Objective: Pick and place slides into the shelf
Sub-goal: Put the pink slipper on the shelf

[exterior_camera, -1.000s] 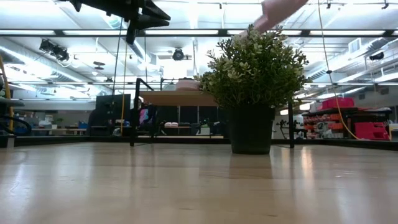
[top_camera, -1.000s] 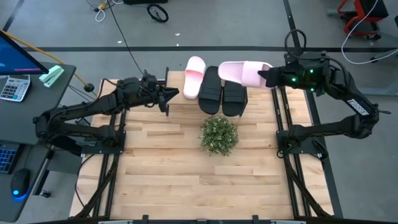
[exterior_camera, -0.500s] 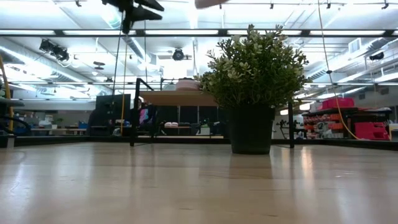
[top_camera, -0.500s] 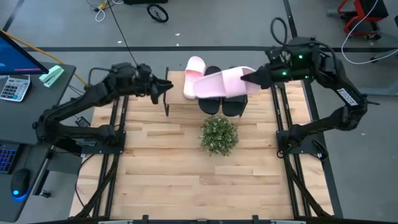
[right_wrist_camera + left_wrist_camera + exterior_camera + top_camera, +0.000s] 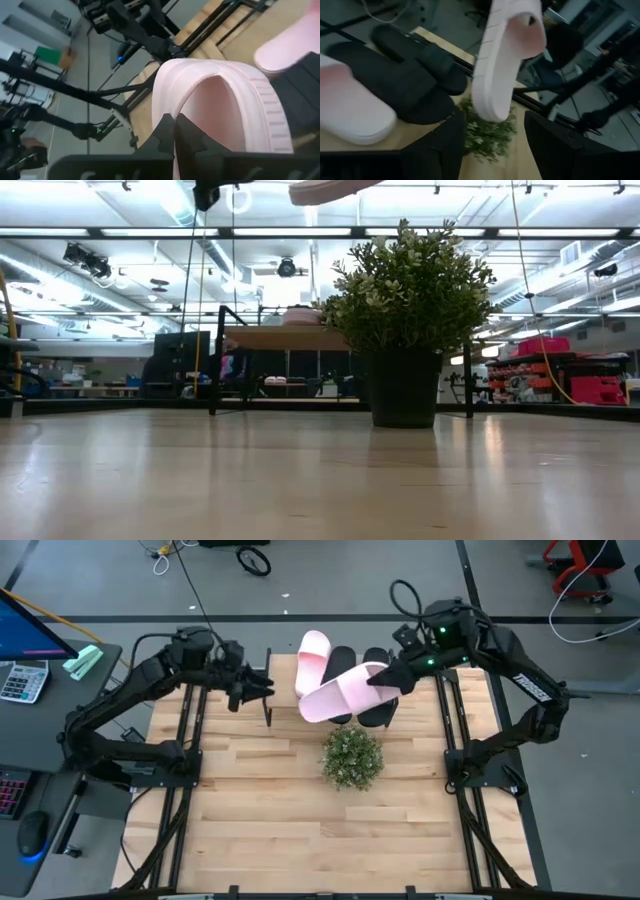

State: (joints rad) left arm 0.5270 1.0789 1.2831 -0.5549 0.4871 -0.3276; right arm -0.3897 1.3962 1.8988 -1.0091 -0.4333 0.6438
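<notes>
Swung further left since a moment ago, the right gripper [image 5: 385,681] carries a pink slide [image 5: 342,694] tilted above the black pair [image 5: 372,700] at the tabletop's [image 5: 250,810] far edge. Only the low view shows the shelf [image 5: 285,338] board, behind the plant [image 5: 405,280]. Its far side is hidden. Right fingers pinch the slide's strap; the left gripper [image 5: 262,691] hangs parted and empty near the far-left corner.

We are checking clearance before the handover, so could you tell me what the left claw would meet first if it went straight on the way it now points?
Most likely the pink slide held aloft by the right claw; it hangs ahead of the left claw, though depth is hard to judge.
</notes>
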